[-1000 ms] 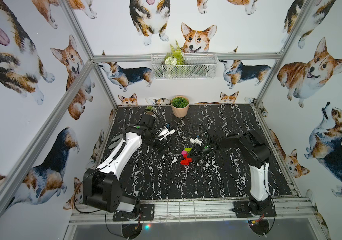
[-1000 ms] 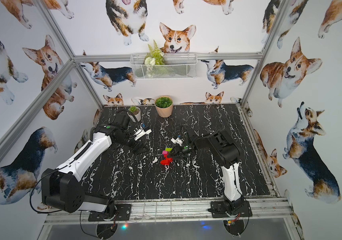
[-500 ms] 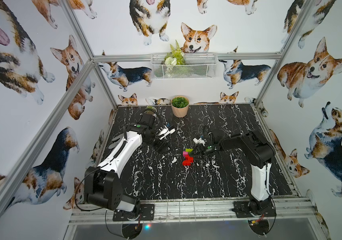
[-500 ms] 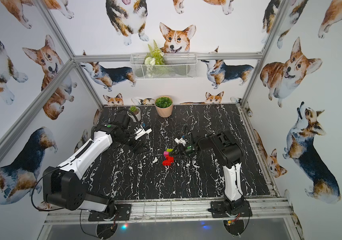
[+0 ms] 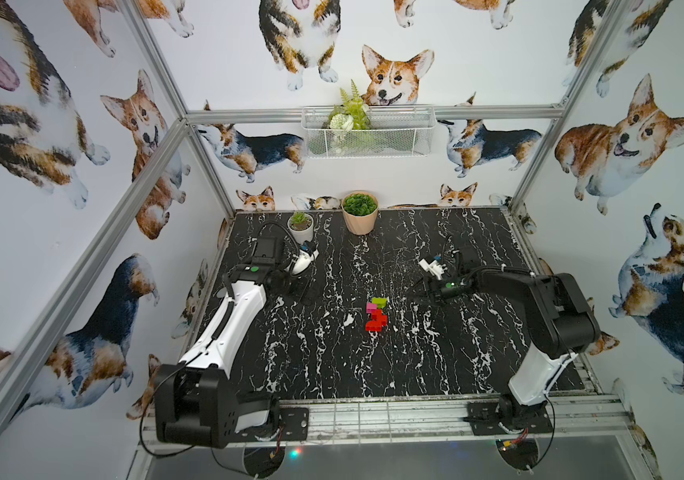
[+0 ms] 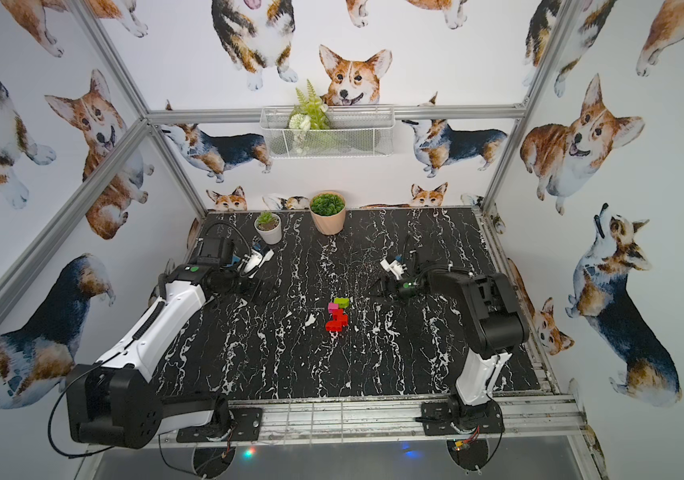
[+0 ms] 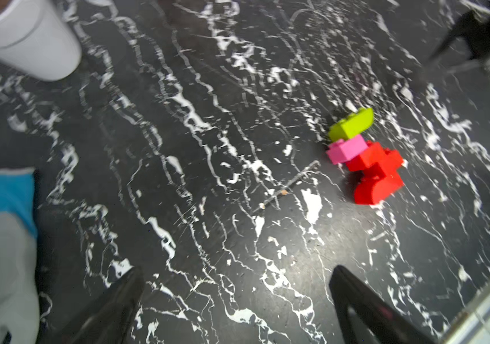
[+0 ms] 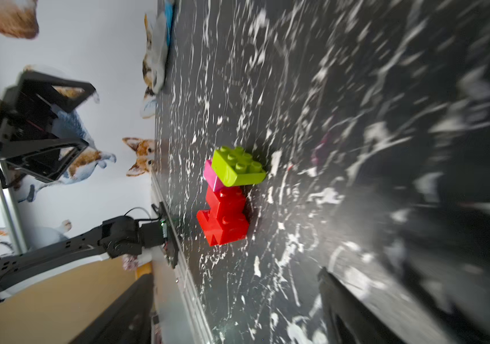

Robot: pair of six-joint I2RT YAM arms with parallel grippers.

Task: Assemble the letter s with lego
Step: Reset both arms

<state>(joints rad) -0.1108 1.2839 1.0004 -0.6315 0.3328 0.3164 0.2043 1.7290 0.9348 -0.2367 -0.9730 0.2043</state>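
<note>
letter s (image 5: pixel 376 314) on table (image 5: pixel 436 361) centre

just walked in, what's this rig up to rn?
Two arms are working on a lego S. The letter s lies on the black marble table between them and looks assembled: lime green brick and pink brick at the end nearer the back wall, red bricks at the other. The left end effector and right end effector are both open, empty and clear of the figure.
</note>
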